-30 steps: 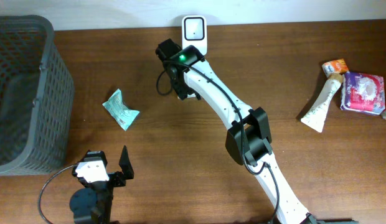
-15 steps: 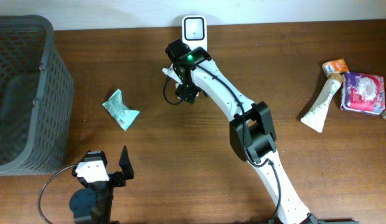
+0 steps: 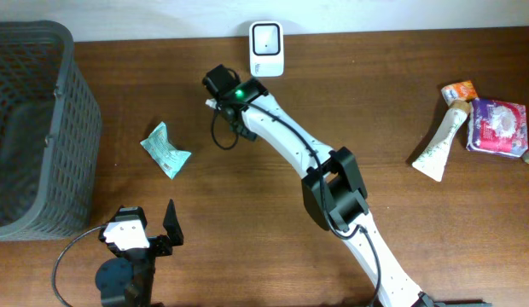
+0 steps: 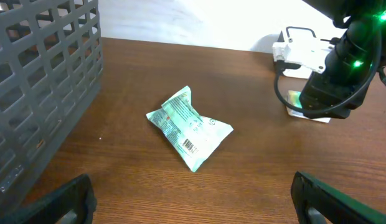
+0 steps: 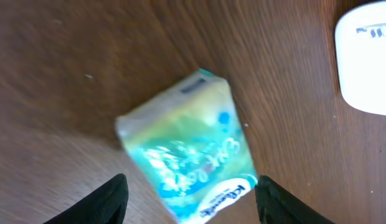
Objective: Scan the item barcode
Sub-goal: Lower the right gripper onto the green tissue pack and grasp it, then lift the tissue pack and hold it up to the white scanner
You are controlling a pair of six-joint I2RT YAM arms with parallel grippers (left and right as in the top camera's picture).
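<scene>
A white scanner [image 3: 266, 37] stands at the table's far edge; its corner shows in the right wrist view [image 5: 367, 56]. My right gripper [image 3: 237, 124] hangs left of and below it, jaws open. Between the fingers [image 5: 192, 196] lies a blue-green tissue packet [image 5: 187, 149], flat on the wood, with a gap at the left finger. The left wrist view shows this packet's edge [image 4: 302, 111] under the gripper; from overhead it is hidden. A teal pouch [image 3: 165, 149] with a printed barcode [image 4: 190, 147] lies further left. My left gripper [image 3: 148, 220] rests open near the front edge, empty [image 4: 193, 199].
A grey mesh basket [image 3: 34, 128] fills the left side. At the far right lie a white tube [image 3: 442, 141], a purple packet [image 3: 497, 125] and a small orange item [image 3: 459, 89]. The right arm stretches diagonally across the middle of the table.
My right arm swung up toward the scanner, then back left and away from it. The left arm and the teal pouch stayed still.
</scene>
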